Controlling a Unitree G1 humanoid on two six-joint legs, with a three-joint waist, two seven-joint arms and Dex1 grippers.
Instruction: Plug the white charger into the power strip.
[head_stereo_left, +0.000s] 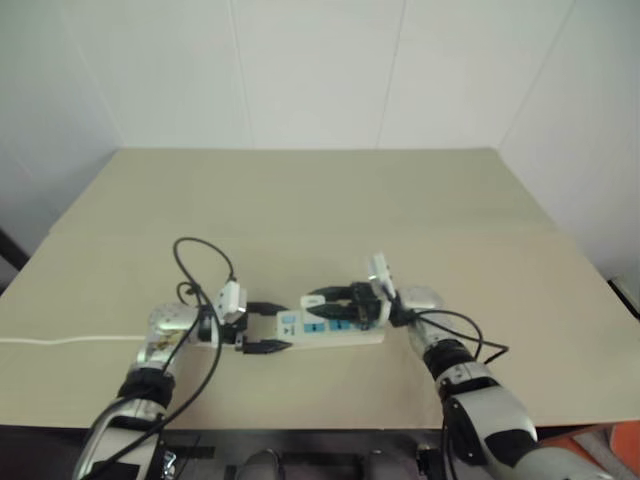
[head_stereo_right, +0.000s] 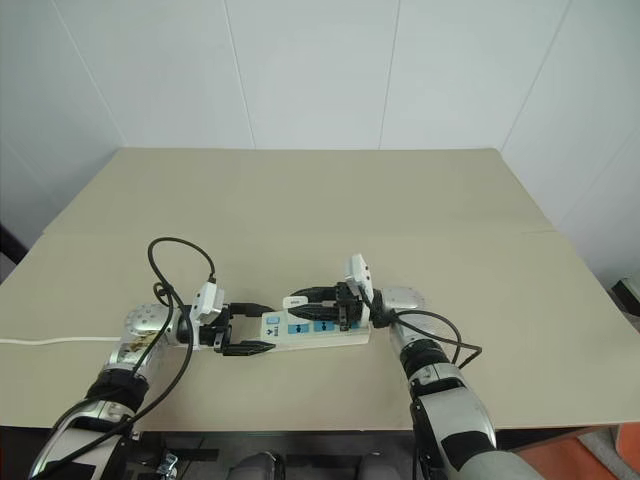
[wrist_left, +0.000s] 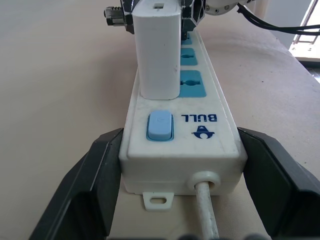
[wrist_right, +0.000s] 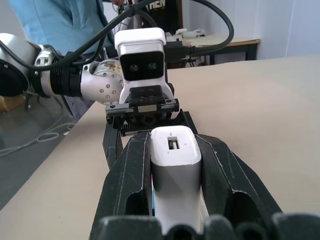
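Now, with the left jaws (wrist_left: 177, 200) clamped on the switch end of the long white plastic power strip (wrist_left: 200, 125), the small white rounded charger block (wrist_right: 176, 170) pinched between the right jaws (wrist_right: 175, 160) stands on a blue socket, apparently already pushed in.

The white charger (wrist_left: 159, 55) is seated upright in the power strip (wrist_left: 195, 131), whose switch end is clamped between black fingers (wrist_left: 85, 185).

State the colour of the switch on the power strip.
Light blue; the switch on the white power strip shows best in the left wrist view.
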